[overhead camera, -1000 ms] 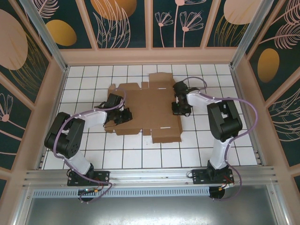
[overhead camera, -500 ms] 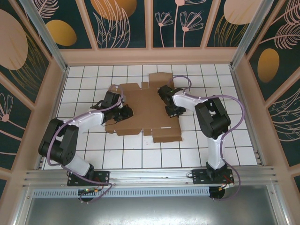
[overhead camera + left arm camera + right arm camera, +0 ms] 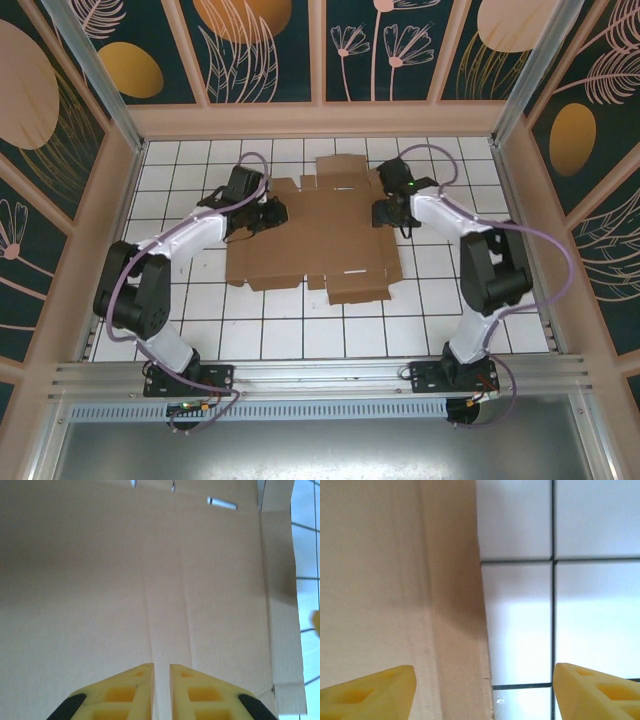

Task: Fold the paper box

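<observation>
The flat brown paper box (image 3: 315,240) lies unfolded at the middle of the white tiled surface (image 3: 250,330). The left end effector (image 3: 161,667), narrowed to a slit and gripping nothing, points across its panel; the right end effector (image 3: 485,672), spread wide, straddles the sheet's right edge.

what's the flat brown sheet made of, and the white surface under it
The paper box looks like plain brown cardboard, matte: pressed creases, die-cut slots, no sheen. The table looks like glossy white tile or a tile-printed panel: dark grid lines, bright glare; which, I cannot tell.
</observation>
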Motion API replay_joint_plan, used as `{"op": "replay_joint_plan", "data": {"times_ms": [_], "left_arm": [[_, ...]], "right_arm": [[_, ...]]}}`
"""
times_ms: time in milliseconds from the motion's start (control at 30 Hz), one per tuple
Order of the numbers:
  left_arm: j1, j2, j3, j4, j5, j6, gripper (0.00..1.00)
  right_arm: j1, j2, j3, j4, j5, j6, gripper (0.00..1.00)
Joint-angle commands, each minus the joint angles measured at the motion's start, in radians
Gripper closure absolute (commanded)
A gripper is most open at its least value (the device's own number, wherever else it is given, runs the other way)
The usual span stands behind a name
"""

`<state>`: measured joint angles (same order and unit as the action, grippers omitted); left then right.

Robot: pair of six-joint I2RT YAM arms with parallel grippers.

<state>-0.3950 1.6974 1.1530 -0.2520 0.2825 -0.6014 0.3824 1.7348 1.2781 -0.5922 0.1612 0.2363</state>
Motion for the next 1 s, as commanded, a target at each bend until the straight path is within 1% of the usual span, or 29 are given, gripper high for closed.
{"op": "replay_joint_plan", "data": {"times_ms": [0,33,67,100,167,200,300,400,533,733,800,867,967], "left_arm": [[-0.012,0.105,0.1,-0.099,-0.045,0.059,0.83],[-0.017,0.125,0.122,-0.107,-0.051,0.063,0.83],[-0.02,0.149,0.145,-0.114,-0.058,0.067,0.84],[-0.024,0.17,0.167,-0.124,-0.071,0.071,0.84],[-0.025,0.204,0.195,-0.14,-0.097,0.081,0.87],[-0.027,0.22,0.206,-0.153,-0.106,0.089,0.89],[-0.029,0.251,0.22,-0.179,-0.121,0.116,0.94],[-0.042,0.25,0.194,-0.199,-0.146,0.142,0.97],[-0.05,0.219,0.114,-0.198,-0.158,0.155,0.98],[-0.052,0.165,-0.028,-0.183,-0.16,0.168,0.99],[-0.053,0.147,-0.077,-0.171,-0.152,0.166,0.99],[-0.057,0.128,-0.116,-0.16,-0.128,0.158,0.99],[-0.089,0.086,-0.16,-0.155,-0.1,0.143,1.0]], "right_arm": [[-0.01,-0.136,-0.009,0.065,-0.035,0.067,0.26],[-0.009,-0.165,-0.02,0.072,-0.047,0.078,0.29],[-0.007,-0.186,-0.037,0.082,-0.084,0.082,0.35],[-0.003,-0.204,-0.061,0.092,-0.123,0.092,0.49],[0.016,-0.21,-0.093,0.09,-0.198,0.107,0.86],[0.033,-0.204,-0.11,0.083,-0.218,0.115,1.0],[0.098,-0.165,-0.159,0.077,-0.236,0.114,1.0],[0.14,-0.073,-0.16,0.038,-0.269,0.138,1.0],[0.202,0.026,-0.155,0.017,-0.22,0.145,1.0],[0.173,0.158,-0.091,0.003,-0.163,0.136,1.0],[0.171,0.218,-0.041,-0.01,-0.15,0.114,1.0],[0.131,0.285,0.022,-0.032,-0.15,0.091,1.0],[0.11,0.371,0.125,-0.051,-0.161,0.071,1.0]]}}
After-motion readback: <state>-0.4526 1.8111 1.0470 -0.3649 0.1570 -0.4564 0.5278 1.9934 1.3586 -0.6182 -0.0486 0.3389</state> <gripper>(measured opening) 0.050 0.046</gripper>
